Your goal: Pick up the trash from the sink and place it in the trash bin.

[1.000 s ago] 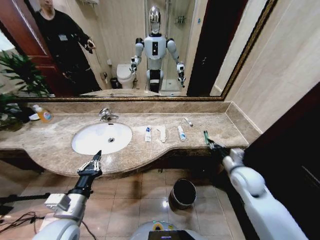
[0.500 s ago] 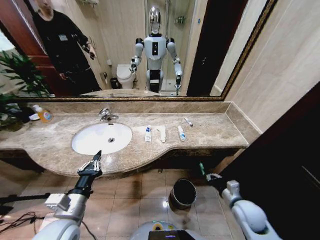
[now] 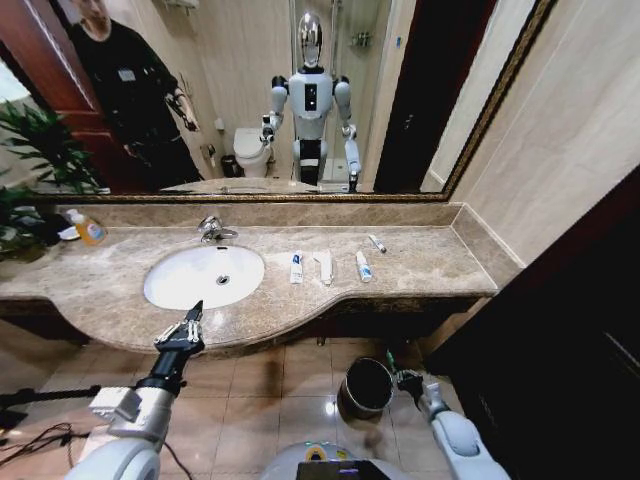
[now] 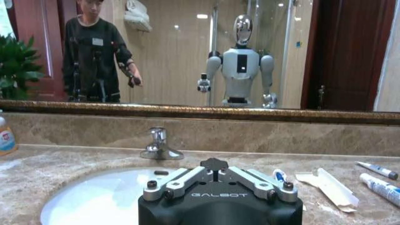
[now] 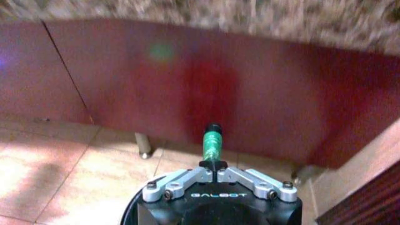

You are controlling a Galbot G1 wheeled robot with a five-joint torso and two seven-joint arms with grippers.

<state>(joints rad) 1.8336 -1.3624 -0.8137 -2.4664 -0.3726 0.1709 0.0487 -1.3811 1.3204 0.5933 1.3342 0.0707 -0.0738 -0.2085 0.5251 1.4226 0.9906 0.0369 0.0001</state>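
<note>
My right gripper (image 3: 398, 375) is low over the floor, just right of the small dark trash bin (image 3: 347, 402). It is shut on a green tube (image 5: 212, 142) that sticks out past its fingertips (image 5: 216, 169). On the marble counter right of the white sink (image 3: 172, 287) lie more trash items: a blue-marked tube (image 3: 296, 267), a white packet (image 3: 324, 266), another tube (image 3: 363, 265) and a thin stick (image 3: 376, 243). My left gripper (image 3: 190, 320) hangs shut at the counter's front edge, before the sink (image 4: 93, 199), with nothing in it.
A chrome faucet (image 3: 211, 229) stands behind the basin. An orange-yellow bottle (image 3: 88, 229) and a plant (image 3: 30, 160) sit at the counter's far left. The dark red cabinet front (image 5: 206, 93) rises under the counter. Tiled floor surrounds the bin.
My right arm has dropped from the counter's right end down to the floor beside the bin, carrying the green tube. The left arm has stayed put.
</note>
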